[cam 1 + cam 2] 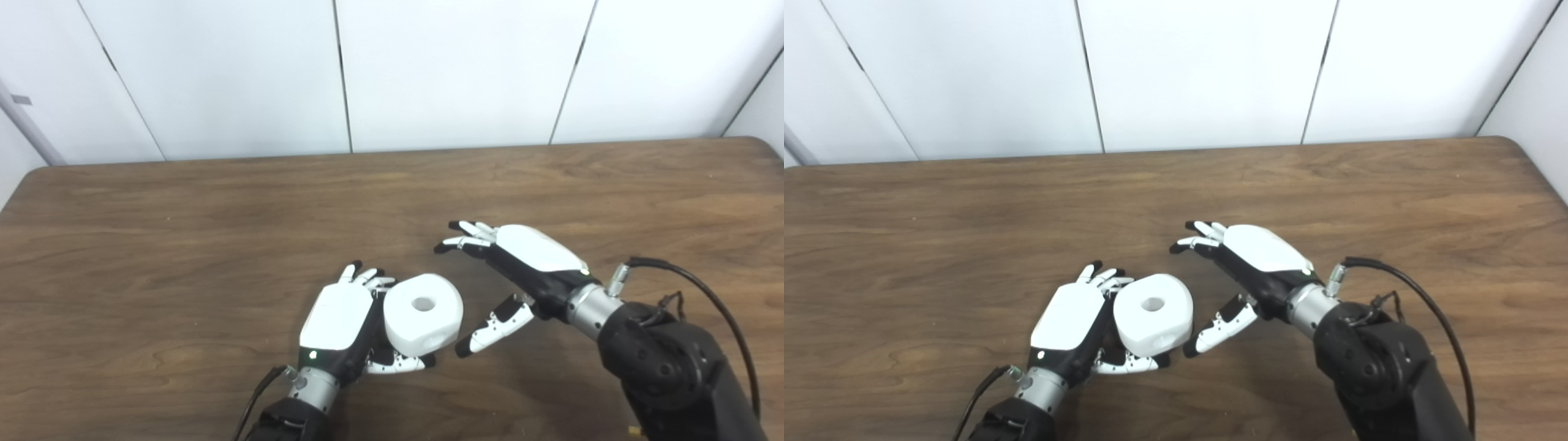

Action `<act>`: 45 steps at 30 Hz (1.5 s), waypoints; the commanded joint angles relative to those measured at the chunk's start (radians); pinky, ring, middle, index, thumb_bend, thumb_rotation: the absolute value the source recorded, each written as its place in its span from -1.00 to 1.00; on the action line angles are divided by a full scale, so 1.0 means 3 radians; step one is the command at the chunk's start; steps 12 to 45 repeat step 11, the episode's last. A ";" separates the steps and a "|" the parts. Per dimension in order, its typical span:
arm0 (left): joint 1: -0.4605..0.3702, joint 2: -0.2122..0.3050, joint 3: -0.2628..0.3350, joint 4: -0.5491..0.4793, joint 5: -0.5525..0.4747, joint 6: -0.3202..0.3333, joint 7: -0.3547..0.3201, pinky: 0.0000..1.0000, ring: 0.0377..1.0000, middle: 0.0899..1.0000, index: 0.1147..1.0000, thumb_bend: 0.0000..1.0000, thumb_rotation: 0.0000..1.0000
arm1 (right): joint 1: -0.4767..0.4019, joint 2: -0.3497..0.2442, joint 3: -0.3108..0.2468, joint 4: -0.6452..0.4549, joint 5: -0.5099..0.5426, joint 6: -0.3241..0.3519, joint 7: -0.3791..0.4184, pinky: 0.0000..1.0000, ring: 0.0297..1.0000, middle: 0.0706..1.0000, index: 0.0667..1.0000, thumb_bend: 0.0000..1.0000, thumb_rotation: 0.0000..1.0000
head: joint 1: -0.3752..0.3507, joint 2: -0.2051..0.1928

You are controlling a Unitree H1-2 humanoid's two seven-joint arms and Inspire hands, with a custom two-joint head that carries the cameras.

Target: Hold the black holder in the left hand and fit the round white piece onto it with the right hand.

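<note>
The round white piece (422, 312), thick with a hole in its middle, sits tilted in my left hand (343, 318) near the table's front edge. The hand's fingers and thumb wrap around its left side and underneath. The black holder is hidden beneath the piece; only dark parts show at its lower edge, and I cannot tell them from the hand. My right hand (520, 269) hovers just to the right of the piece, open with fingers spread and thumb pointing toward it, touching nothing.
The brown wooden table (184, 233) stretches wide to the left and back. White wall panels (429, 67) rise behind it. A black cable (704, 288) loops off my right wrist.
</note>
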 commanded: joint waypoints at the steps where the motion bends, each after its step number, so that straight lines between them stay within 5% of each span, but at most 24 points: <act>1: 0.0005 0.0030 -0.0038 0.0107 0.0025 -0.0026 -0.0110 1.00 0.77 0.53 -0.16 0.04 -0.91 | -0.0060 -0.0045 -0.0095 -0.0140 0.0040 0.0026 -0.0011 1.00 1.00 0.98 0.71 1.00 -0.28 | -0.0015 0.0000; 11: -0.0007 0.0047 -0.0024 0.0106 0.0029 0.0001 -0.0154 1.00 0.78 0.54 -0.16 0.04 -0.90 | 0.0093 -0.0070 -0.0345 -0.0219 0.0142 0.0100 -0.0050 1.00 1.00 0.99 0.72 1.00 -0.25 | -0.0018 -0.0023; 45: -0.0007 0.0047 -0.0024 0.0106 0.0029 0.0001 -0.0154 1.00 0.78 0.54 -0.16 0.04 -0.90 | 0.0093 -0.0070 -0.0345 -0.0219 0.0142 0.0100 -0.0050 1.00 1.00 0.99 0.72 1.00 -0.25 | -0.0018 -0.0023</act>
